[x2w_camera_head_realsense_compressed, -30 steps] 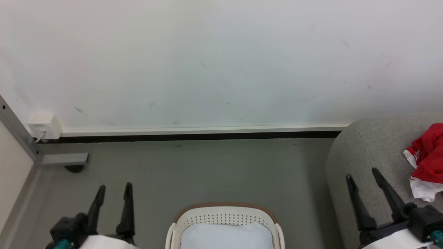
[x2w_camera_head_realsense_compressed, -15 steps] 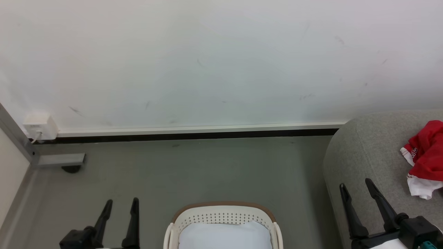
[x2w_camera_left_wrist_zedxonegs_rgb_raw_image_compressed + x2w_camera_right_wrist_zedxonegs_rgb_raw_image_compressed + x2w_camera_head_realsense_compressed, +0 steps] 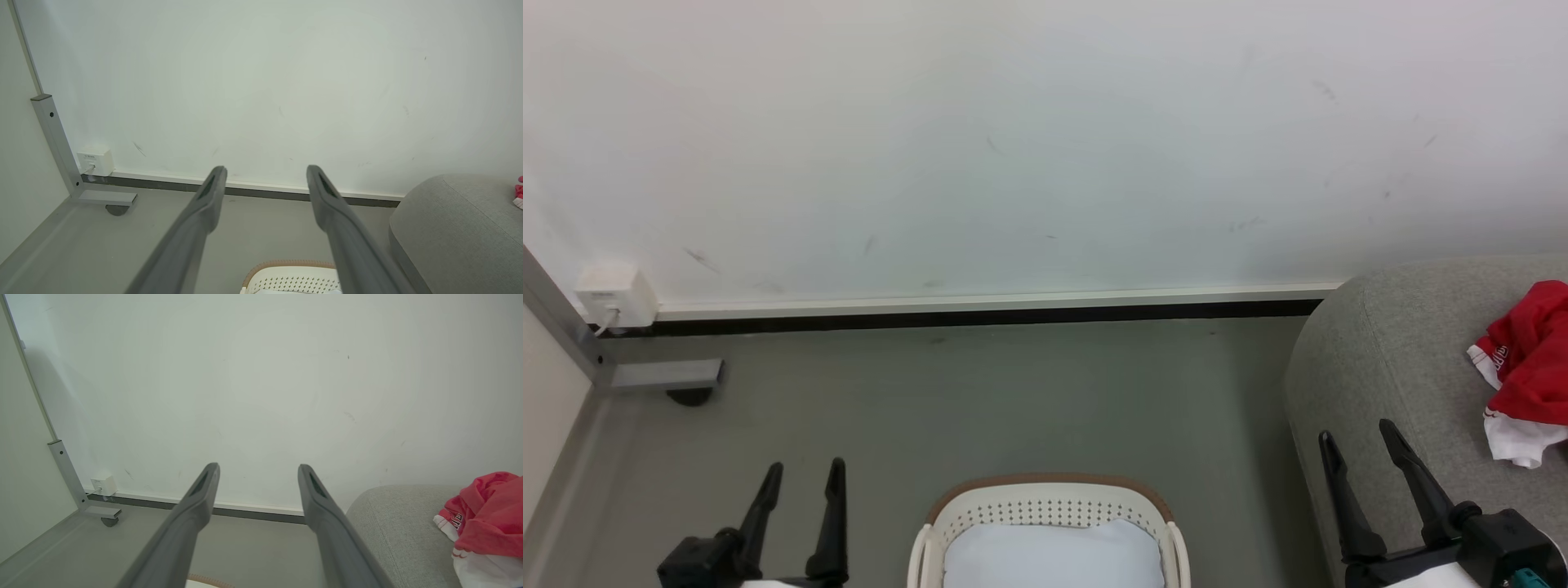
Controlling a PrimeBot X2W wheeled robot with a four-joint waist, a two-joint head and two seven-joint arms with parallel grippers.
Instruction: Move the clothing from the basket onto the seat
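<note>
I see the clothing (image 3: 1529, 371) at the right edge of the head frame: a crumpled red heap with a white panel hanging at its lower end, white trim and small white lettering on one fold. It lies on the seat (image 3: 1388, 359), a light-grey rounded sofa in the lower right corner.

The basket (image 3: 1045, 510) sits on the floor (image 3: 980, 400) at bottom centre. It is cream with rows of small holes and a brown rim, and its white lining (image 3: 1054, 555) is puffed up inside. A strip of floor separates it from the seat.

My left pincer (image 3: 805, 465), at lower left, is released and empty. My right pincer (image 3: 1356, 430), at lower right against the seat's edge, is also spread wide and grasps nothing.

The floor is grey and the wall (image 3: 1045, 147) is white and lightly scuffed, with a pale skirting (image 3: 980, 304) along its foot. A socket box (image 3: 605, 294) and a metal post (image 3: 556, 322) stand at the left.
</note>
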